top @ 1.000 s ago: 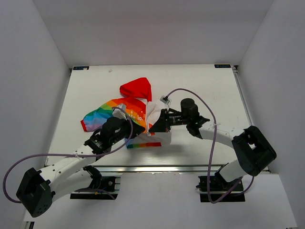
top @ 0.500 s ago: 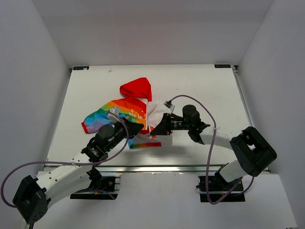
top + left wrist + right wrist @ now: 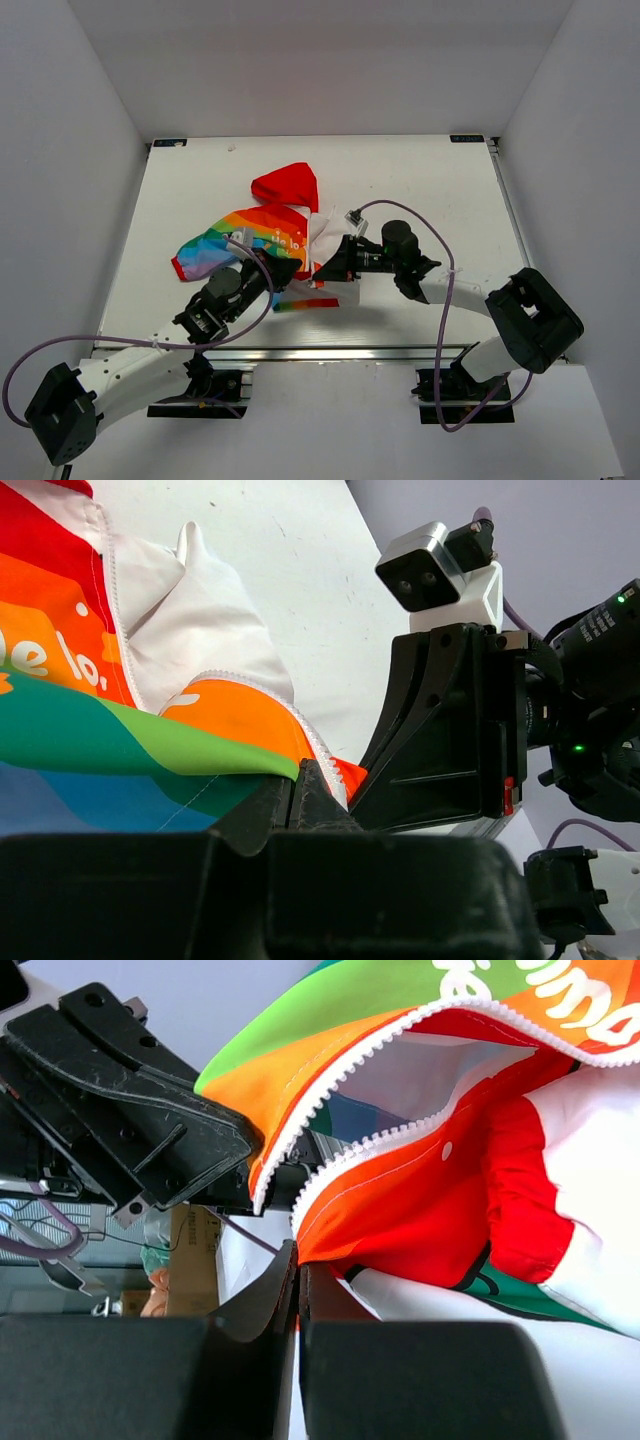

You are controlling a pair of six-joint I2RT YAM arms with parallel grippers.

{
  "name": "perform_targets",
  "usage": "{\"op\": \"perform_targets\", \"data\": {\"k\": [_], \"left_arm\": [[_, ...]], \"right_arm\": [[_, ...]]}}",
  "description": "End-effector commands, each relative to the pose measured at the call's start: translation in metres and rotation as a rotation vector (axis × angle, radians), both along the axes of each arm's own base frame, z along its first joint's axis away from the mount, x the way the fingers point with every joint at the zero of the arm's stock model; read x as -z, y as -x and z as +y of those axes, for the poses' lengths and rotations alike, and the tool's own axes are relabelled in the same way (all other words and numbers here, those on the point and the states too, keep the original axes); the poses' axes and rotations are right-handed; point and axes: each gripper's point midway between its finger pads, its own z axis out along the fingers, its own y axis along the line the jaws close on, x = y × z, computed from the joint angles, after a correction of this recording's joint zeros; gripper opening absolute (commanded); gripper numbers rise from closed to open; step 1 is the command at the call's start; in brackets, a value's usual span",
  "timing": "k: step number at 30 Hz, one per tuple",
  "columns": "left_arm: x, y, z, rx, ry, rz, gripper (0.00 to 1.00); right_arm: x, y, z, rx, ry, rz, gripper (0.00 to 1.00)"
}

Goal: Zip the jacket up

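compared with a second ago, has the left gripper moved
Yes. The left gripper has risen a little, with hardly any move across the table, and is shut on the jacket.

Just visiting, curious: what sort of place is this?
Likely a robot lab test cell: white table, plain white walls, left arm and right arm bolted at its edge, working a child's jacket.

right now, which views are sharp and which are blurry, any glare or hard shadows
Top external: even light, no glare, sharp throughout, only a soft shadow on the table beside the jacket. Left wrist: the left gripper is a dark, out-of-focus mass, while the fabric is sharp. Right wrist: the right gripper is equally dark and soft, while the zipper teeth are crisp.
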Motion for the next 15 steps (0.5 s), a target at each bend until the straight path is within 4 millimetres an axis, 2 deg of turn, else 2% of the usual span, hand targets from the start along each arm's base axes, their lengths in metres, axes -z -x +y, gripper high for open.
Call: {"op": "perform_targets", "data": {"k": [1,11,15], "left_arm": [[-0.0048,-0.0009,0.0013,-0.019,-0.003,-0.050,0.00],[-0.0002,-0.0007,0.0034,-0.045,-0.013,-0.041,0.00],[-0.0022,-0.0001,0.0039,-0.051,-0.006,-0.046,0.00]], "right_arm": [[-0.0274,-0.0042,0.0093,0.012,-0.050,-0.045,0.00],[-0.0352,-0.0026,0.0133,0.035,-0.067,-0.059,0.00],[-0.0313,-0.0048,0.0117,0.066,-0.051,-0.043,0.00]]}}
